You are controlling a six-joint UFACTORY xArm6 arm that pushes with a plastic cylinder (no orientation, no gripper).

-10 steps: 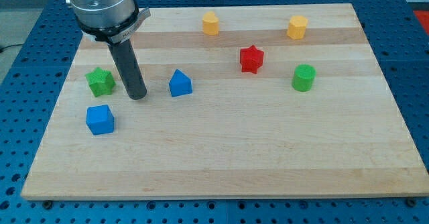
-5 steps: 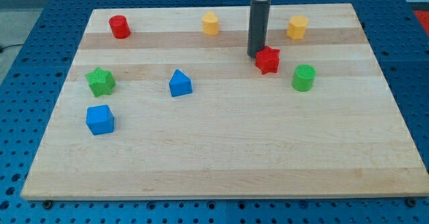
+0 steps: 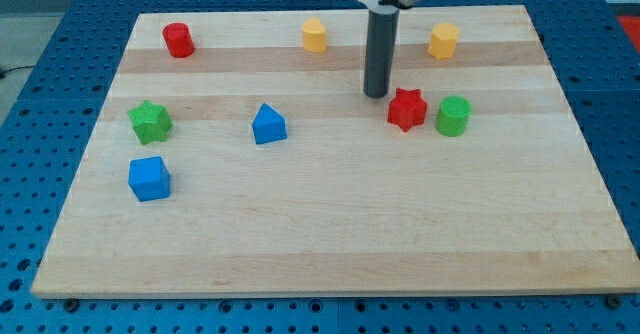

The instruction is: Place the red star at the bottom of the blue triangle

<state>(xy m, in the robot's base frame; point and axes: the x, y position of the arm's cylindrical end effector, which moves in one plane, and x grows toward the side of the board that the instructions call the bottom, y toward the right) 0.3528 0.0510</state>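
The red star [image 3: 406, 109] lies on the wooden board [image 3: 330, 224], right of centre, close beside the green cylinder [image 3: 453, 116]. The blue triangle [image 3: 268, 124] sits well to the star's left, left of centre. My tip [image 3: 376, 94] rests on the board just up and to the left of the red star, very near it; I cannot tell whether they touch.
A red cylinder [image 3: 179, 40] is at the top left. A yellow block [image 3: 315, 35] and a yellow hexagon-like block [image 3: 444, 41] sit along the top. A green star [image 3: 150, 122] and a blue cube [image 3: 150, 178] are at the left.
The rod crossed from the board's left side to the red star. The star has shifted down and right, toward the green cylinder. The tip moved down slightly with it.
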